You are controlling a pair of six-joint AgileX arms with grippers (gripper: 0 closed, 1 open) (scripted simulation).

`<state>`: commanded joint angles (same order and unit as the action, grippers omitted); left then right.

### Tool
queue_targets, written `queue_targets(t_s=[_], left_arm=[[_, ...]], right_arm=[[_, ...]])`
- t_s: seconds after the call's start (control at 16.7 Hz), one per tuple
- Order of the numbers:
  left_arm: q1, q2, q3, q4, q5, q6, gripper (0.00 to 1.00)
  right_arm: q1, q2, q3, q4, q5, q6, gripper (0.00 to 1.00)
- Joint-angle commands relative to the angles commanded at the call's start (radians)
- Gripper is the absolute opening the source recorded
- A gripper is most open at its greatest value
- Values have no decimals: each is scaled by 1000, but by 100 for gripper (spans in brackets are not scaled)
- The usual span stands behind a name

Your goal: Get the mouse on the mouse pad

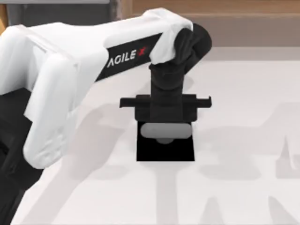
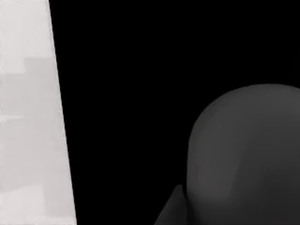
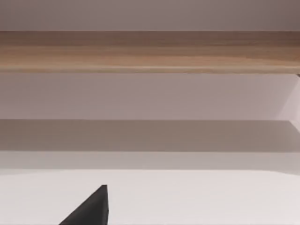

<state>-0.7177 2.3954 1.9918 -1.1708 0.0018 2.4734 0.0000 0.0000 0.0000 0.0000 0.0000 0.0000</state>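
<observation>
Mouse pad (image 1: pixel 165 151) lies flat near the middle of the surface (image 1: pixel 243 140), a plain black rectangle with its far edge hidden under the left arm's wrist. My left arm reaches in from the left side of the surface and hangs straight down over the pad, so the left gripper (image 1: pixel 165 132) sits directly above the pad's far half. Beneath it a light grey rounded pad (image 1: pixel 166 130) is visible, with a small rounded grey shape peeking out just below it that may be the mouse, though I cannot tell. In the left wrist view the mouse (image 2: pixel 243 154) appears as a dark grey rounded dome against the black of the mat, with pale surface beyond the mat's edge. Whether the left gripper is closed on the mouse I cannot tell. The right wrist view looks across bare surface toward a wooden rail (image 3: pixel 150 51).
</observation>
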Motion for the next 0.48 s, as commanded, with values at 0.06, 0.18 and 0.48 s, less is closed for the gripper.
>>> queue_targets(t_s=[0.06,0.18,0.48], left_arm=[[0,0,0,0,0,0,45],[0,0,0,0,0,0,60],[0,0,0,0,0,0,98]], right_arm=[[0,0,0,0,0,0,100],[0,0,0,0,0,0,100],[0,0,0,0,0,0,100]])
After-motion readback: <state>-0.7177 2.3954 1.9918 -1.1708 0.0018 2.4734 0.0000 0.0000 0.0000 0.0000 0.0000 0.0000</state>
